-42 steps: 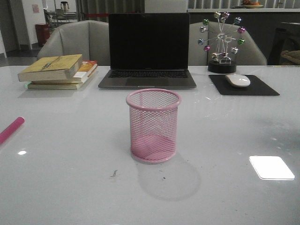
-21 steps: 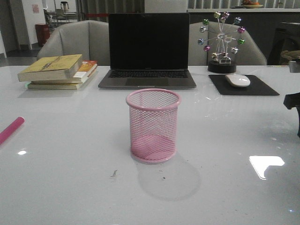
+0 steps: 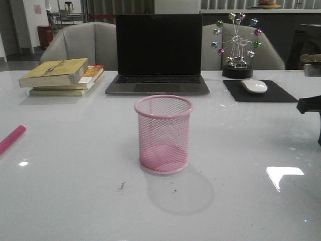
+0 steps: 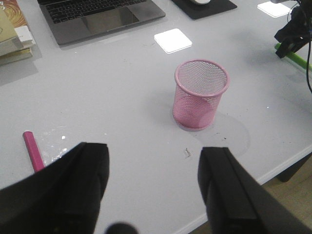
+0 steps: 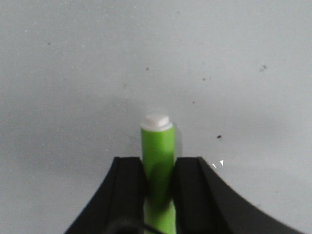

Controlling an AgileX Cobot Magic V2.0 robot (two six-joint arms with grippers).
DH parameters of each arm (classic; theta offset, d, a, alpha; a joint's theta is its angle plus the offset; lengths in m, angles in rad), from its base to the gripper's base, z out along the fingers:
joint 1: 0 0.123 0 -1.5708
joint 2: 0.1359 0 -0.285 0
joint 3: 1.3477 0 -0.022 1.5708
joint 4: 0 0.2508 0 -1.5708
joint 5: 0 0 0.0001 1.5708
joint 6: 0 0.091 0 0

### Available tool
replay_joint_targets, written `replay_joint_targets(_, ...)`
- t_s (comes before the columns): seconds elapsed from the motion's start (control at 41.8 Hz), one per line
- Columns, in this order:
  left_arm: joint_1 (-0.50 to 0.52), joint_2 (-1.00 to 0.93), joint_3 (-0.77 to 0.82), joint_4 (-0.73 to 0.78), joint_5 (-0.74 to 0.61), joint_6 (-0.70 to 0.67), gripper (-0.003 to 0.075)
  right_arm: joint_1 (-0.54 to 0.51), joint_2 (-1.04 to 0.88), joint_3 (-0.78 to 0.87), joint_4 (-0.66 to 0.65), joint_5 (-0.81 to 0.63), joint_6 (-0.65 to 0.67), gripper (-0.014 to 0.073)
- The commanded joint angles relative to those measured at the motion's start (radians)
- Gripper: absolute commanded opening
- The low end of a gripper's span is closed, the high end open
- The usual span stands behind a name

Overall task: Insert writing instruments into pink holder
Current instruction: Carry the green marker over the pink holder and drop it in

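Observation:
The pink holder point(image 3: 164, 134) stands upright in the middle of the white table, with nothing inside it; it also shows in the left wrist view point(image 4: 200, 94). The magenta-pink marker point(image 3: 11, 139) lies flat at the table's left edge point(image 4: 33, 151). The green marker point(image 5: 158, 161), white end pointing away, is clamped between the fingers of my right gripper point(image 5: 158, 168), low over the table at the far right point(image 4: 292, 54). I cannot tell whether it touches the surface. My left gripper point(image 4: 155, 156) hangs open above the near table, with nothing between its fingers.
A laptop point(image 3: 158, 55) sits at the back centre and a stack of books point(image 3: 62, 76) at the back left. A mouse point(image 3: 255, 86) lies on a black pad beside a small ferris-wheel ornament point(image 3: 236, 47). The table's near edge point(image 4: 273, 168) runs close to the left gripper.
The right arm has come into the front view at the right edge and sunk slightly. Its shadow now cuts into the bright reflection on the table. The holder and the magenta marker have not moved.

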Motion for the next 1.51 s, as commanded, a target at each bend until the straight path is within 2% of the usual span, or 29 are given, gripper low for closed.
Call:
replay_joint_targets(0.0,-0.007,0.008,-0.029,-0.006,-0.082,-0.001,0.0452,-0.006,-0.05,-0.022,0.014,-0.013,-0.012,0.0216)
replay_joint_targets(0.167,-0.007,0.008,-0.029,-0.006,-0.082,-0.001,0.0452,0.019,-0.146,-0.018,0.014,-0.037,-0.012,0.0216)
replay_joint_targets(0.335,-0.007,0.008,-0.029,-0.006,-0.082,-0.001,0.0452,0.118,-0.344,-0.006,0.036,-0.138,-0.012,0.0216)
replay_joint_targets(0.478,-0.007,0.008,-0.029,-0.006,-0.082,-0.001,0.0452,0.258,-0.519,0.078,0.087,-0.391,-0.012,0.0216)
replay_joint_targets(0.645,-0.007,0.008,-0.029,-0.006,-0.082,-0.001,0.0452,0.457,-0.628,0.251,0.092,-0.815,-0.012,0.0216)
replay_joint_targets(0.789,-0.007,0.008,-0.029,-0.006,-0.082,-0.001,0.0452,0.609,-0.614,0.369,0.073,-1.083,-0.012,0.0216)
replay_joint_targets(0.908,-0.007,0.008,-0.029,-0.006,-0.082,-0.001,0.0452,0.702,-0.55,0.432,-0.016,-1.279,-0.012,0.0216)
replay_joint_targets(1.147,-0.007,0.008,-0.029,-0.006,-0.082,-0.001,0.0452,0.719,-0.353,0.44,-0.063,-1.48,-0.012,0.0216)
replay_joint_targets(1.291,-0.007,0.008,-0.029,-0.006,-0.082,-0.001,0.0452,0.719,-0.263,0.44,-0.063,-1.542,-0.012,0.0223)
replay_joint_targets(1.362,-0.007,0.008,-0.029,-0.006,-0.082,-0.001,0.0452,0.719,-0.236,0.44,-0.063,-1.544,-0.012,0.0268)
replay_joint_targets(1.482,-0.007,0.008,-0.029,-0.006,-0.082,-0.001,0.0452,0.719,-0.219,0.44,-0.063,-1.544,-0.011,0.044)
